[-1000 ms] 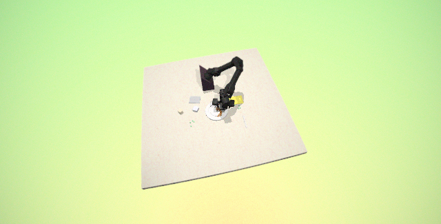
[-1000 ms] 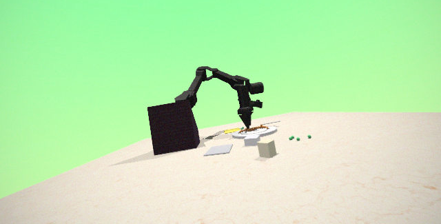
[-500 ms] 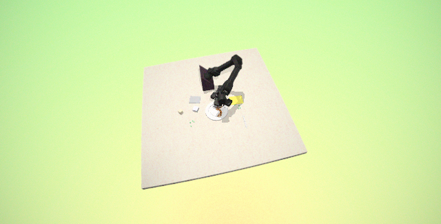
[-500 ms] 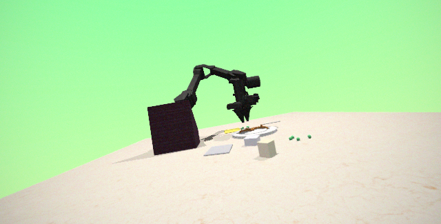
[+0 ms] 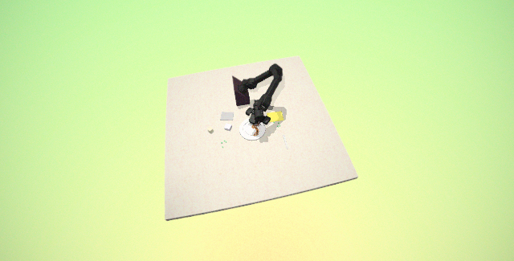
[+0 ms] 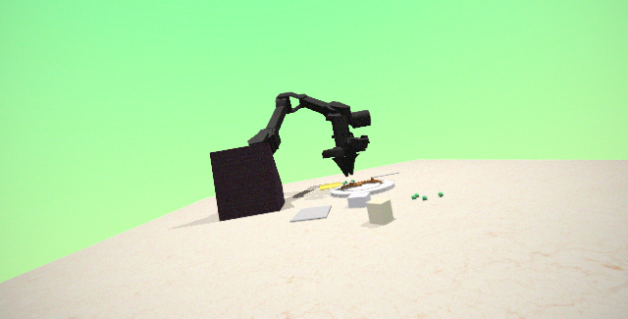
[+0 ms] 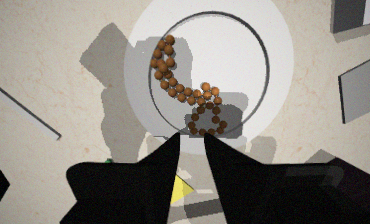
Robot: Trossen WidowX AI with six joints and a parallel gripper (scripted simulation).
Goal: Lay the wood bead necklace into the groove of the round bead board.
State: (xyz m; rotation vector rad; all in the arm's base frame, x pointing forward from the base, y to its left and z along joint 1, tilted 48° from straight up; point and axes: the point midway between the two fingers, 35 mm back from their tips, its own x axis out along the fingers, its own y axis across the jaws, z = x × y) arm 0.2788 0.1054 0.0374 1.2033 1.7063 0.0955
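Observation:
The wood bead necklace (image 5: 255,132) (image 6: 360,184) (image 7: 188,92) lies bunched on the round white bead board (image 5: 242,134) (image 6: 390,186) (image 7: 281,75). In the wrist view its doubled strand runs along the left of the groove and cuts inward across the lower left. A small shaded loop of beads reaches the groove's near side, just beyond the fingertips. The right and far arcs of the groove are bare. My gripper (image 6: 347,176) (image 7: 192,136) is partly open with nothing between its fingers, above the board's near edge. In the top view the arm hides the fingertips.
A yellow piece (image 5: 275,116) (image 7: 180,190) lies near the board. A flat grey plate (image 5: 226,116) (image 6: 311,214), a white block (image 5: 228,127) (image 6: 358,200) and a cream block (image 6: 380,212) lie to one side. Small green beads (image 6: 424,197) and a thin strip (image 5: 285,141) (image 7: 23,107) lie around.

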